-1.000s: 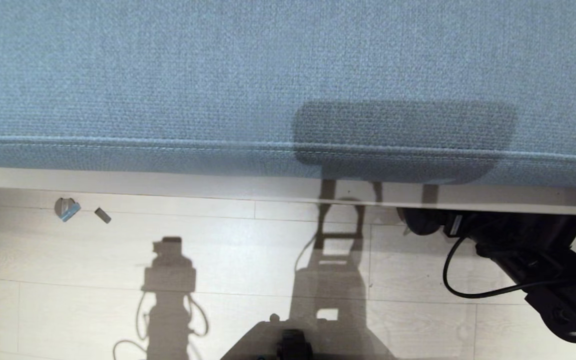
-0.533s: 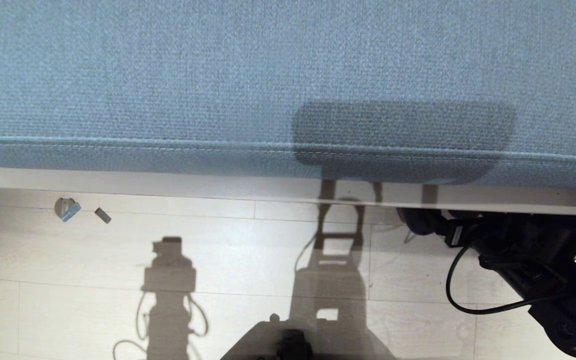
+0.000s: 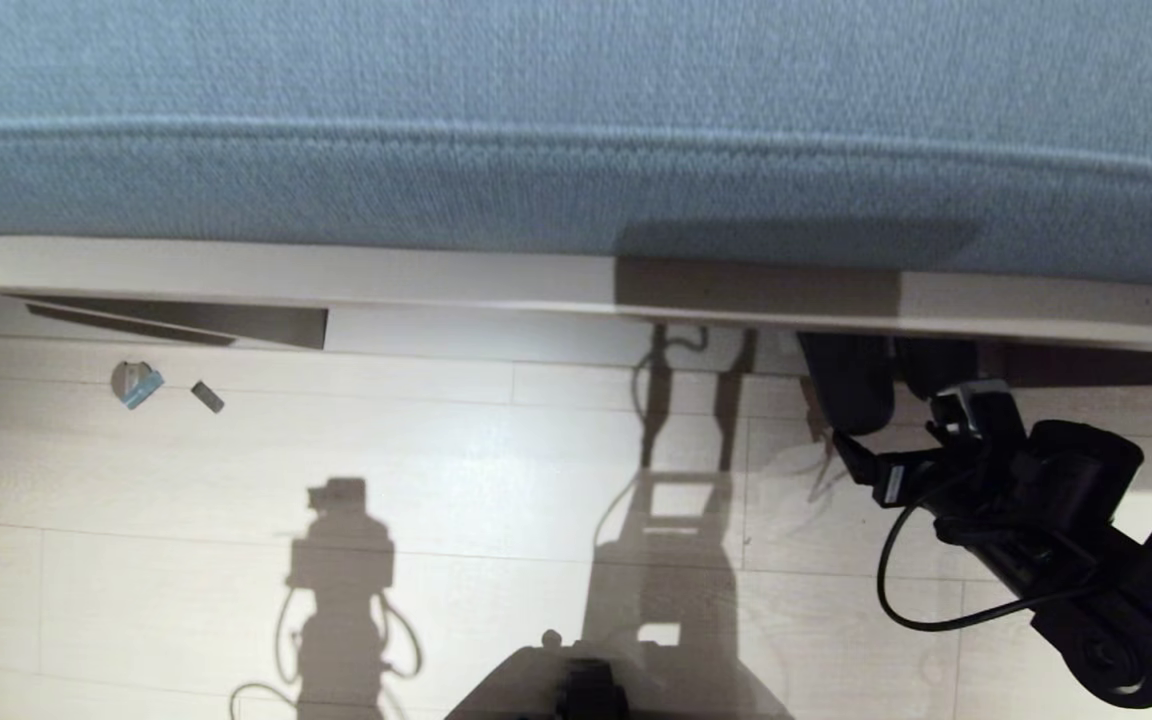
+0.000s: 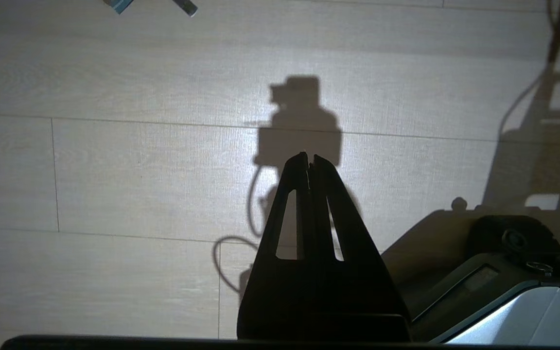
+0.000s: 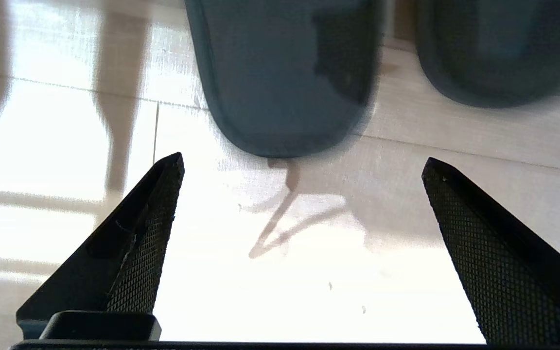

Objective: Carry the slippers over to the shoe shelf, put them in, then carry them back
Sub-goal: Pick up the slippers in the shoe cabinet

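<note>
Left tool [image 4: 310, 163] hung parked over bare floor [image 4: 114, 170], fingers pressed together, gripping nothing; leave it there. Right tool [image 5: 302, 204] sat low over the floor, fingers spread wide and empty, tips pointed at the slippers [image 5: 285, 78]. In the right wrist view the nearer slipper's rounded end lay just ahead of the gap between the fingers, not yet between them; the second slipper [image 5: 494, 53] lay beside it, apart, off toward the other finger. In the head view the right arm [image 3: 1066, 520] reached in from the right, and the slippers [image 3: 851, 380] showed only as dark ends poking out from under the pale frame edge [image 3: 436, 270] of a blue upholstered piece [image 3: 536, 120]; most of each was hidden. No shoe shelf in any view. My read: this was the approach for the pick-up. To do it well, keep the fingers wide, stay low, and slide forward until both sit either side of the nearer slipper's end before closing. Soft material would probably squash, so grip deep enough on the sole to stop it drooping. Watch clearance under the frame edge; a lift too soon would likely snag. Picking both at once looked doubtful from this line. Two small scraps [image 3: 136, 385] lay well off to the left, no concern.
</note>
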